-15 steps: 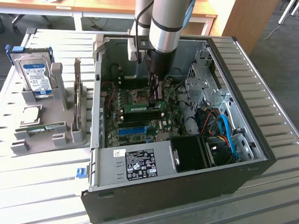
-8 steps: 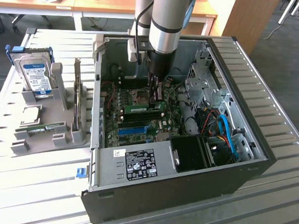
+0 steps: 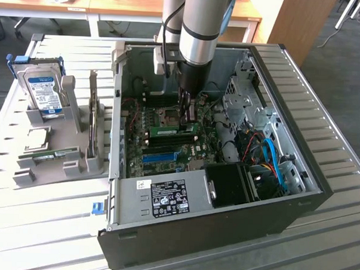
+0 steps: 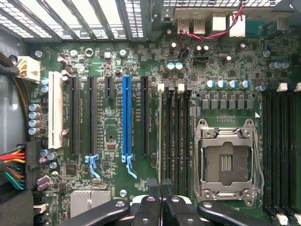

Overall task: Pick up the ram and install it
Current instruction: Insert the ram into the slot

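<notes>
Gripping: we see the gripper [image 3: 188,118] clenched, its fingertips [image 4: 153,184] drawn close together, with the top edge of the ram [image 3: 168,132] running in between them.
Ram's place: inside the open computer case [image 3: 297,194], on the motherboard [image 4: 113,155], standing on its long edge in a memory slot.
Ram's slot: we make it the one in its bank farthest from the empty processor socket [image 4: 228,160], with bare black slots between the two.
Ram's long axis: level, running from the exterior view's left to its right, parallel to the blue slot [image 4: 126,115].
Ram's broad side: green, turned toward the near wall of the case in the exterior view.
Grip point: at the ram's end toward the exterior view's right.
Arm: we see it come down nearly upright into the case.
Outside the case: a hard drive [image 3: 41,90] stands in a grey rack [image 3: 72,148] at the exterior view's left, well apart from the ram.
</notes>
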`<state>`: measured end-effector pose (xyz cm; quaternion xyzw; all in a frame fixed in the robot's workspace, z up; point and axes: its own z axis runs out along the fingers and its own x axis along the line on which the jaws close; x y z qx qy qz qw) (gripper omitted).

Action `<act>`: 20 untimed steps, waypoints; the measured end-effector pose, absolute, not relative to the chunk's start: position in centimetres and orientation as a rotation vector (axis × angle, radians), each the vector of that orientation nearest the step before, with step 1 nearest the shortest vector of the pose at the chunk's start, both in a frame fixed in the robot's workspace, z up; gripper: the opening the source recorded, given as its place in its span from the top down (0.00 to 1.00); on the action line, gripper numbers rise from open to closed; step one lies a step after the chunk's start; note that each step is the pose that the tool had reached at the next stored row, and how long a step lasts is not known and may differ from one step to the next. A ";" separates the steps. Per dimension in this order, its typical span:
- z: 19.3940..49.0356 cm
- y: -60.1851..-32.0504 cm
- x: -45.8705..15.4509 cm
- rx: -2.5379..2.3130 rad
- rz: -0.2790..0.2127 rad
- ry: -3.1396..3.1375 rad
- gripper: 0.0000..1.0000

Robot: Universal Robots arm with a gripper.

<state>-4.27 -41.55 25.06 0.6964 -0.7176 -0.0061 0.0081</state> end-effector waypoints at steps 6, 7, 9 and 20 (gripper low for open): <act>25.0 -41.6 -4.3 2.166 -0.020 -2.253 0.88; 24.9 -41.5 -4.3 2.167 -0.020 -2.253 0.88; 24.7 -41.6 -4.3 2.166 -0.019 -2.253 0.88; 24.0 -41.6 -4.3 2.166 -0.019 -2.253 0.88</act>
